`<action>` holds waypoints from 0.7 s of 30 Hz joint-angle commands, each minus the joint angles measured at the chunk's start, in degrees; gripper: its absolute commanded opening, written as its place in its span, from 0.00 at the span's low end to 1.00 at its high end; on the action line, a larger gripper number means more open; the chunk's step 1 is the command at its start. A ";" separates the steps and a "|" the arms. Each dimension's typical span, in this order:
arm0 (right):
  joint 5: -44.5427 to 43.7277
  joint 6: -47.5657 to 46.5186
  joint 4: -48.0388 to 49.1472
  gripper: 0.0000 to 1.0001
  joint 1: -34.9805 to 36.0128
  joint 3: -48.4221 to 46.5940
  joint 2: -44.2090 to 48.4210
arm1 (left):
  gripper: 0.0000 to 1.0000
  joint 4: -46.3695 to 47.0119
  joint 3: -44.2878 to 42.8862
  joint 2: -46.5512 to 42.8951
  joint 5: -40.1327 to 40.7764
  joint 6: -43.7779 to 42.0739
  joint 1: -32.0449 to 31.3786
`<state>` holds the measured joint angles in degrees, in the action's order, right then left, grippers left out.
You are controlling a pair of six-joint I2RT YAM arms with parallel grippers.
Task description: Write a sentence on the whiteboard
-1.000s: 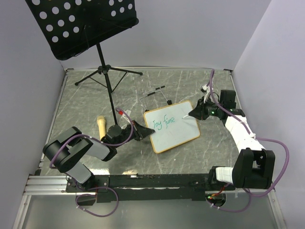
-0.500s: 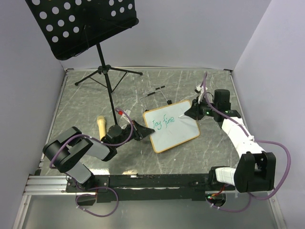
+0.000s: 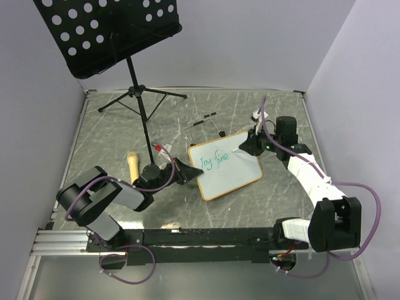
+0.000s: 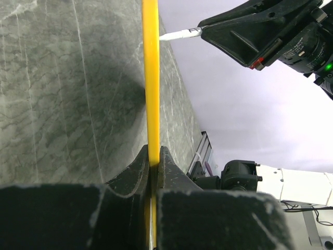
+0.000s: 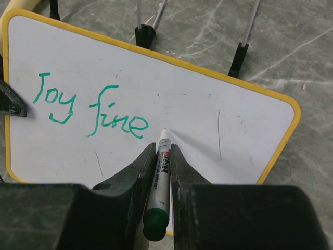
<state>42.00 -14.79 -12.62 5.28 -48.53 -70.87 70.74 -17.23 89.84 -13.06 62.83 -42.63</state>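
Note:
The whiteboard (image 3: pixel 226 166) lies on the table, with a yellow-tan frame and green writing "Joy fine" on its left half. In the right wrist view the board (image 5: pixel 218 99) fills most of the frame. My right gripper (image 5: pixel 162 151) is shut on a white marker (image 5: pixel 161 177) with a green end; its tip is at the board just right of "fine". In the top view this gripper (image 3: pixel 245 147) is over the board's upper right part. My left gripper (image 3: pixel 187 173) is shut on the board's left frame edge (image 4: pixel 151 78).
A black perforated music stand (image 3: pixel 106 31) on a tripod stands at the back left. A wire easel (image 3: pixel 203 125) lies behind the board. A tan wooden piece (image 3: pixel 132 164) lies left of the left gripper.
My right gripper with the marker has moved left, from the board's right edge to a spot just right of the written words. The left gripper has not moved.

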 commanded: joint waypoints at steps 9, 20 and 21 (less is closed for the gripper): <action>1.24 -1.12 -0.12 0.00 0.26 -1.74 -3.04 | 0.01 15.83 -0.78 -1.34 0.14 0.28 -0.35; 2.65 -4.73 -6.36 0.00 -0.09 -4.11 -3.75 | 0.01 15.13 -0.70 -1.69 0.84 0.10 -0.35; 2.39 -4.81 -6.36 0.00 -0.18 -4.11 -3.66 | 0.01 15.22 -0.61 -1.69 0.84 0.10 -0.35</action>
<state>43.57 -17.69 -17.17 5.26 -50.50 -74.22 70.26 -17.23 89.84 -12.56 63.75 -42.63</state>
